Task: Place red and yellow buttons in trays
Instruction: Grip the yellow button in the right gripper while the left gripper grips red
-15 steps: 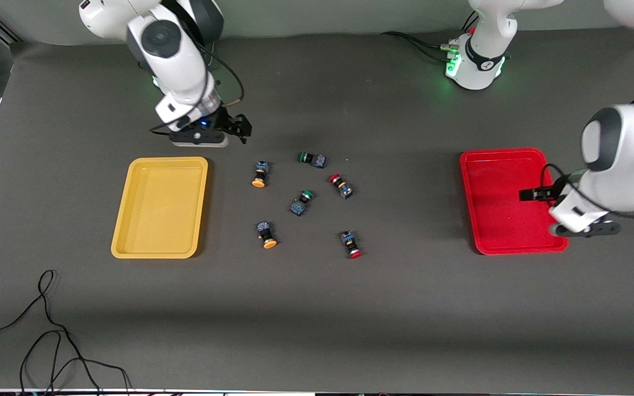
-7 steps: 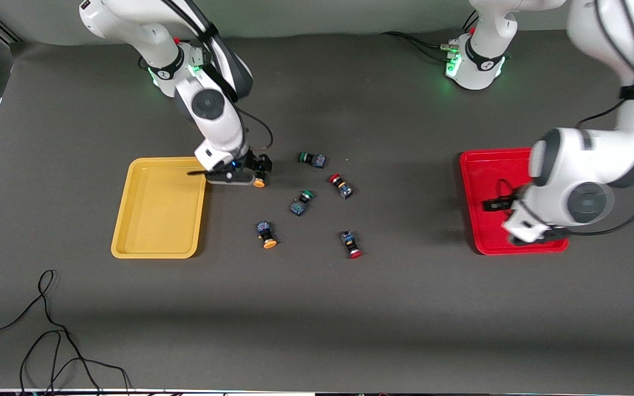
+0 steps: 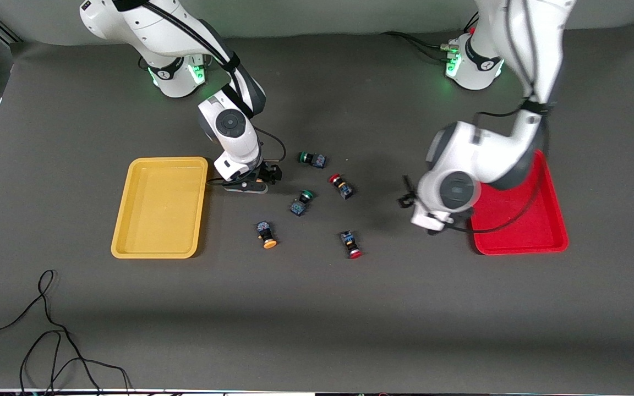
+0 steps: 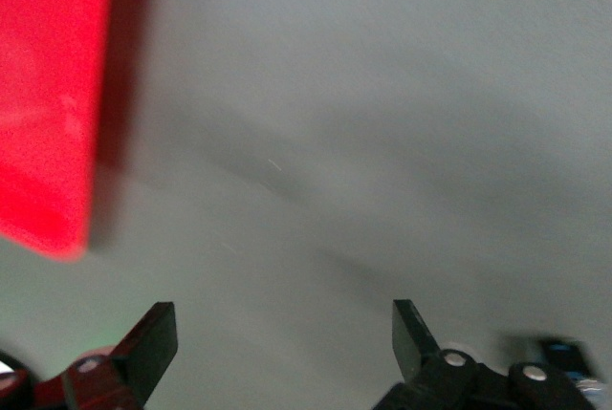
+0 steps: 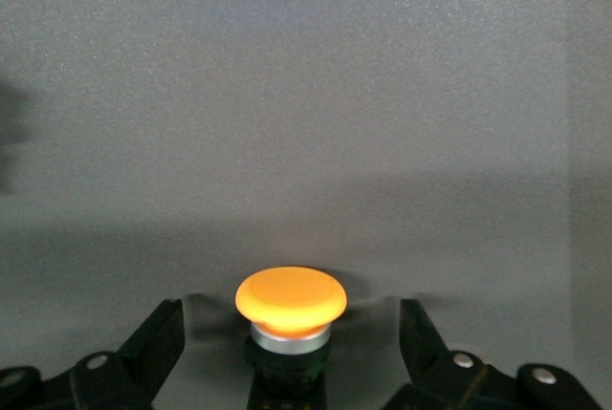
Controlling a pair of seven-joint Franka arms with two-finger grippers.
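Observation:
My right gripper (image 3: 266,177) is low on the table beside the yellow tray (image 3: 160,206). It is open, and one orange-yellow button (image 5: 290,297) lies between its fingers in the right wrist view, where the gripper (image 5: 290,326) straddles it. That button is hidden in the front view. A second orange-yellow button (image 3: 266,235) lies nearer the camera. Two red buttons (image 3: 341,186) (image 3: 351,245) lie mid-table. My left gripper (image 3: 408,199) (image 4: 284,329) is open and empty over bare table between the red buttons and the red tray (image 3: 520,231) (image 4: 48,95).
Two green-capped switches (image 3: 311,159) (image 3: 300,202) lie among the buttons. Both trays hold nothing. A black cable (image 3: 47,330) loops on the table near the camera at the right arm's end.
My right gripper moved from beside the yellow tray's corner down around the orange-yellow button. My left arm swung from over the red tray to bare table toward the buttons.

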